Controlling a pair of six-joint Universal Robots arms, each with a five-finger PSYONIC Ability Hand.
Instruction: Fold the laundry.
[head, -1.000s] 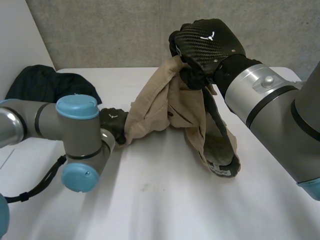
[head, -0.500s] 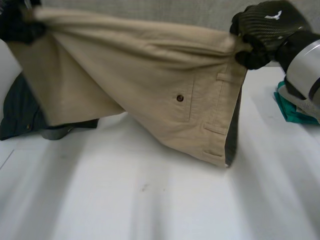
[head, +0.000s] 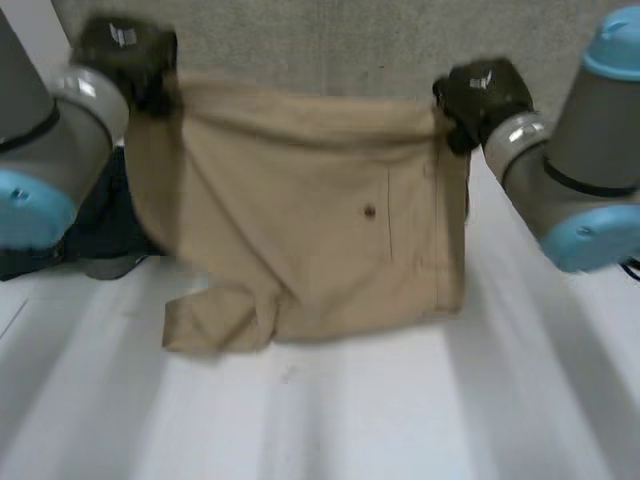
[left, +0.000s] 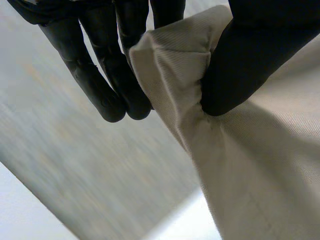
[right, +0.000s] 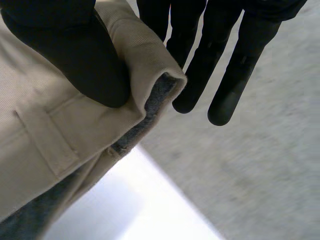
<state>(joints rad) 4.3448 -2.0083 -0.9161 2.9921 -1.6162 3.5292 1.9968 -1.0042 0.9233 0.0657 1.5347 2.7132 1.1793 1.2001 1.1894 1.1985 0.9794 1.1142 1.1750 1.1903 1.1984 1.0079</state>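
- Now, your left hand (head: 125, 50) is raised at the far left and pinches one top corner of the beige trousers (head: 310, 220). In its wrist view the thumb (left: 255, 50) presses a bunched fold of cloth against the hand, while the other fingers (left: 105, 85) hang straight beside the fold, clear of it.
- Your right hand (head: 480, 92) grips the opposite top corner at the waistband. Its thumb clamps the band's edge, and the fingers you can see reach out straight past it.
- Between your two hands the trousers hang as a wide sheet over the desk (head: 380, 420), with the top edge stretched nearly level.
- The pocket button (head: 369, 211) faces the head camera, right of the sheet's middle.
- A belt loop (right: 47, 142) lies just below your right thumb.
- The lower edge reaches the desk, and at the lower left a crumpled fold of cloth lies on the surface.
- A dark garment (head: 105, 225) sits on the desk behind the trousers' left side, partly hidden by them.
- Inside the waistband, beside your right thumb, you can see a dark grey lining (right: 155, 97).
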